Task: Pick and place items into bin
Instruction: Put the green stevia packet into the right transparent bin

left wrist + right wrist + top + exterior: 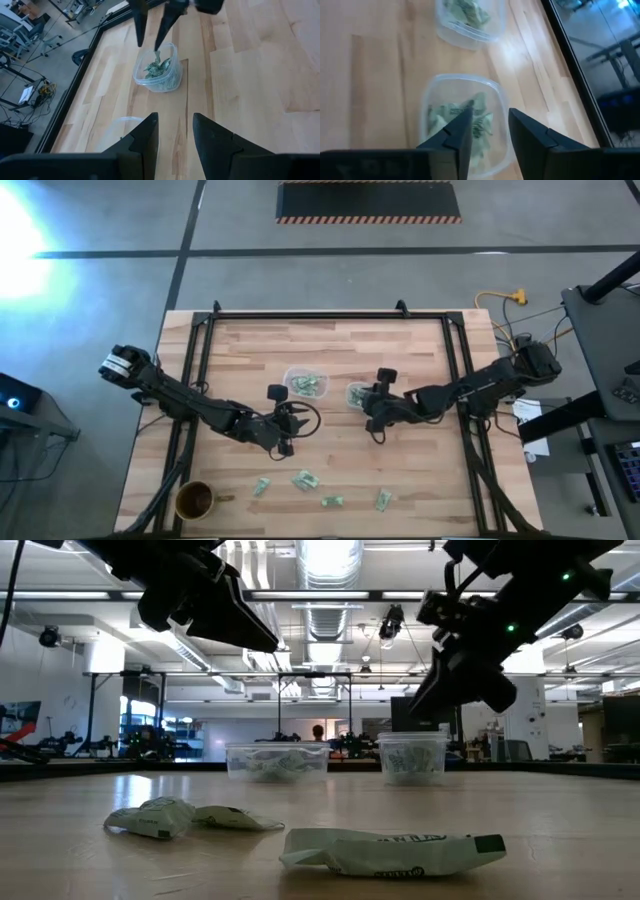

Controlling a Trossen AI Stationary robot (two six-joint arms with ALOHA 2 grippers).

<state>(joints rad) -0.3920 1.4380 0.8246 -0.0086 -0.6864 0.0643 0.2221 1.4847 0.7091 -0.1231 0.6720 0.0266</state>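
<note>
Several small pale green and white wrapped pieces lie flat on the table near its near edge [305, 480], [383, 500], [390, 852]. More pieces fill two clear plastic bins, the left bin [305, 383] and the right bin [358, 395], [462, 120]. My right gripper [487, 132] is open and hovers just above the right bin, with nothing between its fingers. My left gripper [175, 135] is open and empty, above bare wood near the left bin, toward the table's near side [285, 420].
A round brown cup [195, 500] stands at the table's near left corner. A black metal frame [300, 315] runs along the far edge and both sides. Bare wood lies between the bins and the loose pieces.
</note>
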